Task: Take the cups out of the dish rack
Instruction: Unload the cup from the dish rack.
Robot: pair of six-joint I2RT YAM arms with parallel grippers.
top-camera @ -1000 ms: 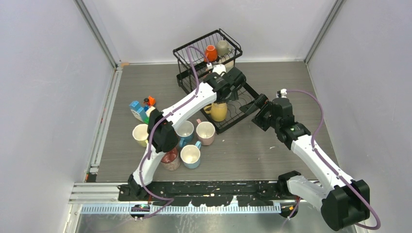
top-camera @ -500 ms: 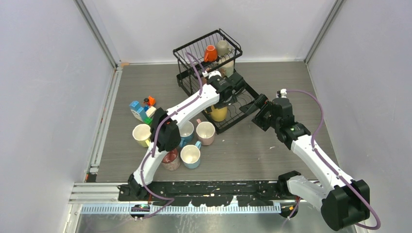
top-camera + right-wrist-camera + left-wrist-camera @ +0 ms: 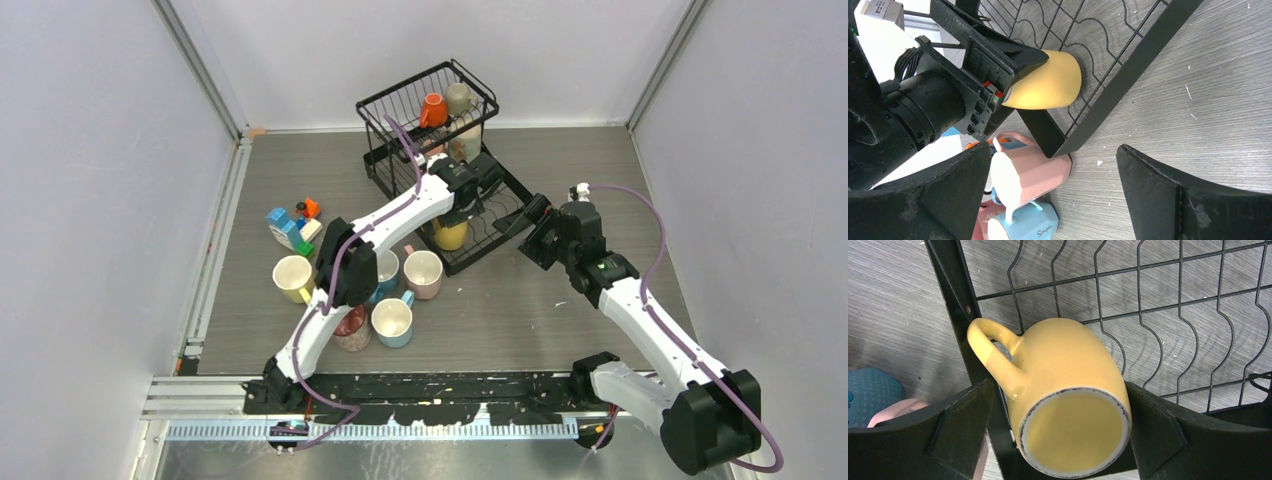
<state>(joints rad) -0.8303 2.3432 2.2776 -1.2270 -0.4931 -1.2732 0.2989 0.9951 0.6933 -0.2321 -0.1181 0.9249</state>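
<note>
Yellow mug (image 3: 1068, 390) sits upside down on the lower tray of the dish rack (image 3: 400, 100), near the tray's front corner, handle out to the side. Over the last second the left gripper (image 3: 1058, 407) came down over the mug. It now straddles the mug with jaws spread fully wide, one finger each side, no squeeze yet. Looks like the grab is next.

Right gripper (image 3: 1053, 155) hasn't moved: wide open, holding nothing, hovering just off the tray's corner.

Orange mug (image 3: 433, 108) and beige mug (image 3: 458, 97) remain in the upper basket.

Five mugs are already out on the table, among them the pink mug (image 3: 423, 272). Toy blocks (image 3: 292, 225) sit further left.

Obstacles: the tray's black frame bar (image 3: 948, 285) runs right by the handle-side finger, and the pink mug lies just beside that corner.
</note>
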